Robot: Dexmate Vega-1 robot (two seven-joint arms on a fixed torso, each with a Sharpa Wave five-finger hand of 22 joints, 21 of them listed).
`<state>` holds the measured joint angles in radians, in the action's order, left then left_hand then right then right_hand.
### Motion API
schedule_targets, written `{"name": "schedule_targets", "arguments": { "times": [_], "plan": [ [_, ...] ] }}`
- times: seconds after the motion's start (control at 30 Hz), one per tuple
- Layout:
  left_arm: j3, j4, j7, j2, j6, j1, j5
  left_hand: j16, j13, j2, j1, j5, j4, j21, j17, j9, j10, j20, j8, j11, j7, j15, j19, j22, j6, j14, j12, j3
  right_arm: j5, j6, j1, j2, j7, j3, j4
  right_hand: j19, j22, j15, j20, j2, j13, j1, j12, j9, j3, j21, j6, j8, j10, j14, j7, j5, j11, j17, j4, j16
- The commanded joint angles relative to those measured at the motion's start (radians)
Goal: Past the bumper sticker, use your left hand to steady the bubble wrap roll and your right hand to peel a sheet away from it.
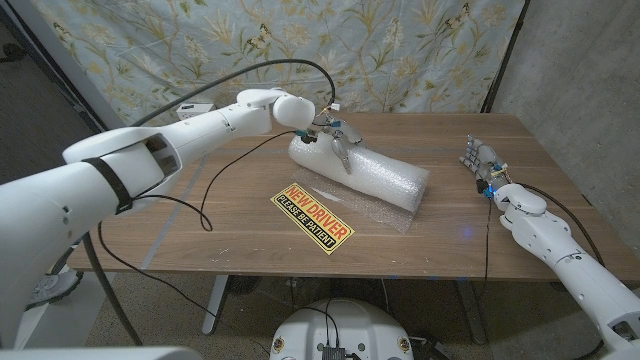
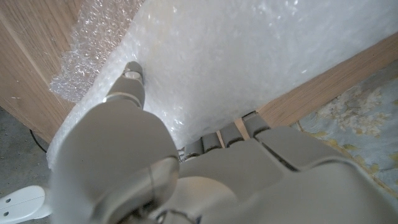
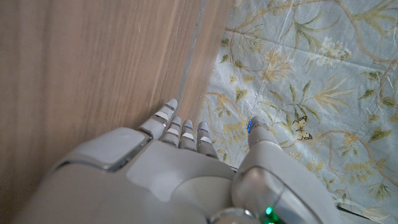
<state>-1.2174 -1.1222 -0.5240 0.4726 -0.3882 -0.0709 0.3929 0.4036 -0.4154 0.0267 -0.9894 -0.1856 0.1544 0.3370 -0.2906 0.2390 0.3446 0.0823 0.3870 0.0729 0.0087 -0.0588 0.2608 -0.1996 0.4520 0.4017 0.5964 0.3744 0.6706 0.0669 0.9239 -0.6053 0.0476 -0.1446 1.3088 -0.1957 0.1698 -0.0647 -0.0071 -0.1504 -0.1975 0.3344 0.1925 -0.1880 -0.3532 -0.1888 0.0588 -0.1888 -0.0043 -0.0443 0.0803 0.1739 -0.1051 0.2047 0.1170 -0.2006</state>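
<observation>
Pressing our left hand (image 1: 333, 137) on the bubble wrap roll (image 1: 375, 177), fingers curled over it; our right hand (image 1: 481, 160) waited at three o'clock, fingers apart, holding nothing.

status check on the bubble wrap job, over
Left hand on bubble wrap roll, far end. Right hand off to the side, holding nothing. Bumper sticker in front, nothing blocking.

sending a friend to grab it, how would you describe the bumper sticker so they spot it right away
Start at the wooden table in front of the flowered curtain. Near its middle lies a white bubble wrap roll; just in front of it, toward the near edge, the bumper sticker lies flat. It is the only yellow thing there, a slanted strip reading NEW DRIVER.
</observation>
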Motion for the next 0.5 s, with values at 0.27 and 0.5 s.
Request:
{"name": "schedule_targets", "arguments": {
  "times": [0.27,0.5],
  "plan": [
    [0.049,-0.056,-0.039,0.043,0.066,0.000,-0.051,0.010,-0.012,0.012,-0.007,-0.007,0.002,0.004,-0.009,0.008,0.016,-0.001,0.013,0.001,0.006,0.004,0.000,-0.004,0.020,0.011,0.016,-0.007,-0.009,-0.036,-0.039,-0.001,-0.019,-0.029,-0.011,0.003,0.002,0.001,-0.003,-0.004,-0.004,0.000,0.006,-0.004,-0.005,-0.004,-0.008,-0.004,-0.009,-0.005,0.002,0.006,-0.002,0.003,0.004,-0.005],
    [0.058,-0.020,-0.045,0.035,0.063,-0.005,-0.072,0.012,-0.016,0.014,-0.008,-0.007,0.001,0.005,-0.012,0.011,0.018,-0.001,0.018,-0.002,0.008,0.003,0.000,-0.005,0.031,0.014,0.019,-0.010,-0.012,-0.044,-0.054,0.000,-0.021,-0.040,-0.018,0.003,0.002,0.001,-0.003,-0.004,-0.004,0.000,0.006,-0.004,-0.005,-0.004,-0.008,-0.004,-0.009,-0.006,0.002,0.006,-0.002,0.003,0.004,-0.005]
  ]
}}
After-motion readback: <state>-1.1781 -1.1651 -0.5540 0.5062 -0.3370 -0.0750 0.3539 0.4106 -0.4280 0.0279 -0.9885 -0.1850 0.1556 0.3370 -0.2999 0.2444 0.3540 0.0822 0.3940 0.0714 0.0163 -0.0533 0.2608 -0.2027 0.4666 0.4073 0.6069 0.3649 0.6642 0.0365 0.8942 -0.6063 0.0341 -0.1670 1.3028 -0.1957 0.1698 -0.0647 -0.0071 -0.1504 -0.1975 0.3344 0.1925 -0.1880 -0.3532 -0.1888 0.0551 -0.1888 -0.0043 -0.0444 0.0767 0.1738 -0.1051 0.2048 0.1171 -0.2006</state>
